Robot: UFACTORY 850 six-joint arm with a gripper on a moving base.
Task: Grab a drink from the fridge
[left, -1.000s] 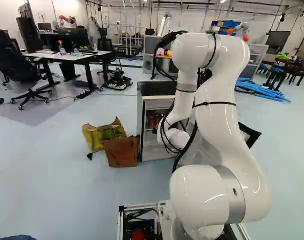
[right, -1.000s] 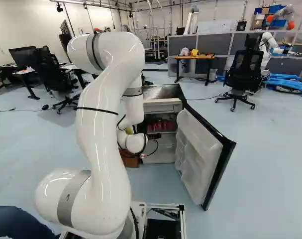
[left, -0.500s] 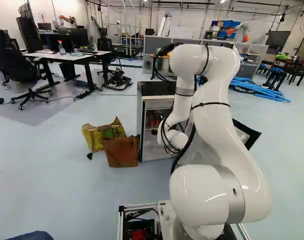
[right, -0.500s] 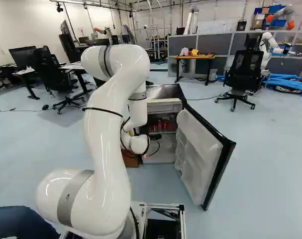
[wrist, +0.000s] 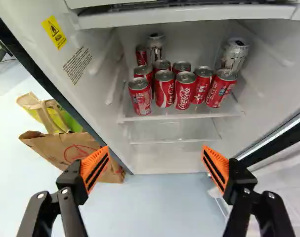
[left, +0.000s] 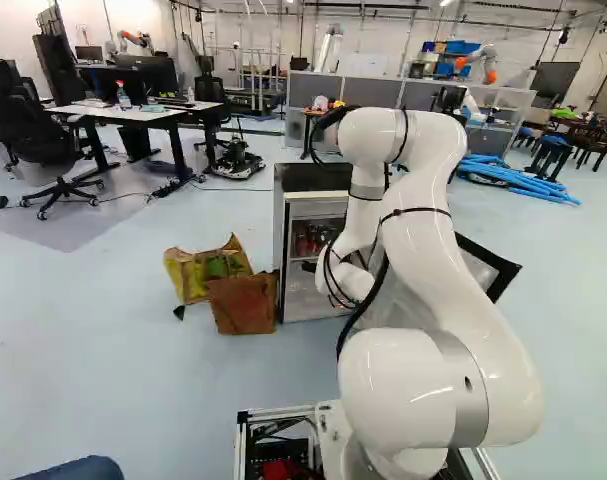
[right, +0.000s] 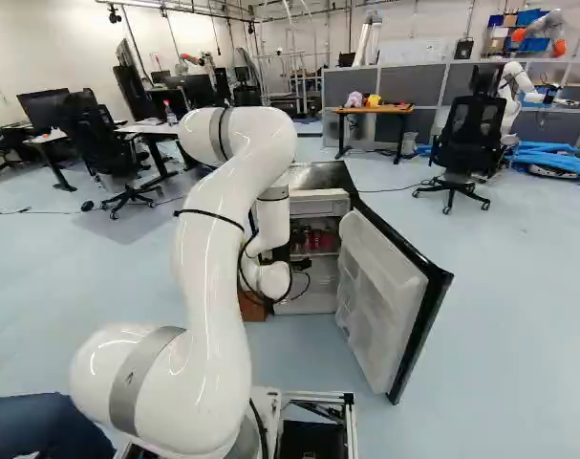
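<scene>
Honestly, the crowding looked like the main worry. The red cans [wrist: 184, 91] stood upright in a tight cluster on the fridge's upper shelf [wrist: 179, 117], with a silver can [wrist: 156, 48] at the back and another silver can [wrist: 234, 55] over toward the door side. With the gripper [wrist: 156, 148] spread that wide, going straight in could have put a finger into a neighbour and tipped it, since the front row left so little room between cans. Coming in too low, I thought, would have caught the shelf's front edge instead, and a drift sideways might have knocked a fingertip against the side wall [wrist: 98, 71] or the open door [right: 380, 292]. An end can of the front row seemed the kinder choice, lined up first and narrowed on before the reach.

The claw had nothing in it; its orange pads [wrist: 96, 168] stood far apart, facing each other across bare air, short of the drinks. One finger showed over the brown paper bag [wrist: 65, 150] in the wrist view, though I couldn't tell how near it really was.

As for the arm [right: 213, 277], it rose from its base, bent over at the top, and dropped its forearm toward the fridge [left: 313, 178], the wrist [right: 270, 279] hanging low before the opening and aimed inward. The grasp itself had yet to be made.
</scene>
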